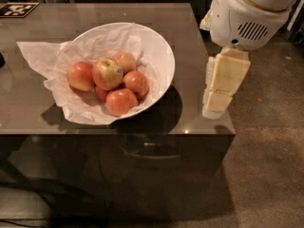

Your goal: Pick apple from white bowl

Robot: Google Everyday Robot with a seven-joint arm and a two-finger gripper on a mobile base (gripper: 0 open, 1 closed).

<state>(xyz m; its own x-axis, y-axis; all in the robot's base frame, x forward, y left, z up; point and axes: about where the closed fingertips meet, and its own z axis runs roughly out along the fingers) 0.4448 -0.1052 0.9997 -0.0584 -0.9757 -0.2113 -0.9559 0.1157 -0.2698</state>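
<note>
The apple (108,73) is the largest one, orange-red with a pale yellow-green patch and a small dark sticker. It lies on top of the pile in the white bowl (164,56), which is lined with crumpled white paper (35,56). Several smaller orange-red apples (119,101) lie around it, and a darker red apple (100,94) is partly hidden beneath. My gripper (214,109) is cream-coloured and points down over the table's right edge. It is to the right of the bowl, apart from it, and holds nothing that I can see.
The bowl stands on a glossy grey table (142,13) whose front and right edges are close to the gripper. A black-and-white marker tag (16,8) lies at the far left corner. Speckled floor (266,165) lies to the right of the table.
</note>
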